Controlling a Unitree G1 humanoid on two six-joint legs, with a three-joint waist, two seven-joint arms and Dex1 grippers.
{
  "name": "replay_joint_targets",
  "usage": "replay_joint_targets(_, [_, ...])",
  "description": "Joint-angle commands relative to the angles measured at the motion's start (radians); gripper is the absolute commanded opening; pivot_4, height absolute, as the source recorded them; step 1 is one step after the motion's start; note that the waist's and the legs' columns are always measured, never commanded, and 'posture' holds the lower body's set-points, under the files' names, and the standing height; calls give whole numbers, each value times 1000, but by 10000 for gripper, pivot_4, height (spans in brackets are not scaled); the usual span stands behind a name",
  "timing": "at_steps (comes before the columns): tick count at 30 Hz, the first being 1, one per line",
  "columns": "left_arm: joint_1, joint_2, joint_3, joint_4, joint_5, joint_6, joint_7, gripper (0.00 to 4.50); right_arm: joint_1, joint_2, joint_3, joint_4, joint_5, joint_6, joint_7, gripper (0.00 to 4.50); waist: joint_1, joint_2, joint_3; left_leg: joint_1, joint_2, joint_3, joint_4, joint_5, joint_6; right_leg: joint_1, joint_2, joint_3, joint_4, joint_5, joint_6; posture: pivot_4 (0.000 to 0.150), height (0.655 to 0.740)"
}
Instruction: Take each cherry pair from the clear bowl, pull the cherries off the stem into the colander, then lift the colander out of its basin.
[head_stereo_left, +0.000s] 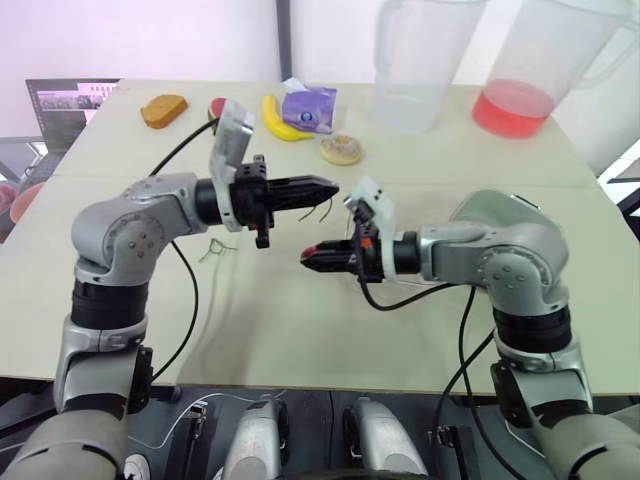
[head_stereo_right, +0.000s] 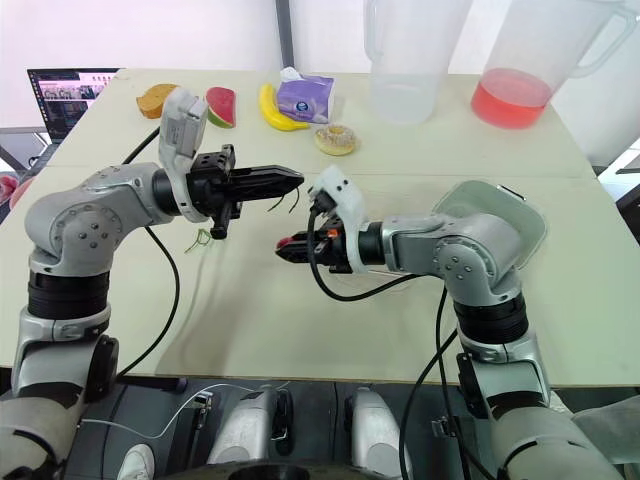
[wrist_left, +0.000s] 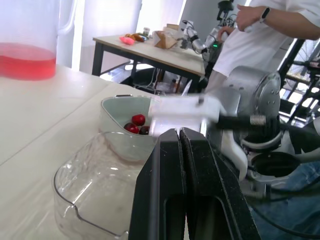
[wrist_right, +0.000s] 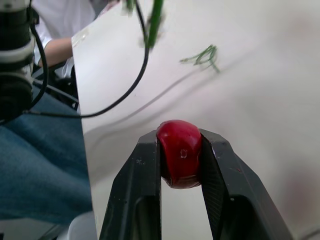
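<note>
Looks like the pull-apart step of the job. The right fingers (wrist_right: 145, 200) are clamped on a single red cherry (wrist_right: 180, 159), squeezing it from both sides near their tips. They hang above the middle of the desk (head_stereo_left: 300, 340). The left fingers (wrist_left: 165, 190) are pressed flat together, higher than the right ones and a little further from the near edge. A thin stem (head_stereo_right: 284, 203) dangles from their tip. Cherry and stem sit apart with a gap between them, so my read is this one has already come off.

Holding the two arms tip to tip makes sense, since you need one side to anchor the stem while the other tugs the fruit.

The colander (wrist_left: 116, 107) is over toward the right edge of the desk, partly behind the right arm, with a few cherries (wrist_left: 138, 120) in it. I can't separate it from its basin at this angle. The clear bowl (wrist_left: 75, 195) sits right against it, and the part I can see looks empty, so this might be one of the last ones.

A little heap of loose stems (head_stereo_left: 212, 250) lies toward the left edge, so I'm guessing that's the dump spot. The cherry has to travel right and drop in the colander. The lift out of the basin isn't done yet.
</note>
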Motion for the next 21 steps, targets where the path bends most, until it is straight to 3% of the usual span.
replay_joint_targets(1, [8,27,37,-34,-7,-9,0,0,29,-47,-170,-88,71,31,-35,5931,2,0,0,0,0,0,0,0,0,0,0,0,0,0,0,1500,7400])
replay_joint_targets(8, [53,74,27,-51,14,-19,-11,0,196,-284,-447,-116,4,26,-107,5931,1,0,0,0,0,0,0,0,1,1,-1,0,-1,0,0,1500,7400])
replay_joint_targets(12, [74,83,16,-58,36,-34,-18,0,280,-339,-548,-39,-118,1,-209,5931,-2,0,0,0,0,0,0,0,0,1,0,1,-1,0,0,1500,7400])
replay_joint_targets(21, [89,90,-19,-62,79,-60,-42,0,364,-322,-470,56,-255,-72,-241,5931,-3,0,0,0,0,1,0,0,0,0,2,1,-1,0,0,1500,7400])
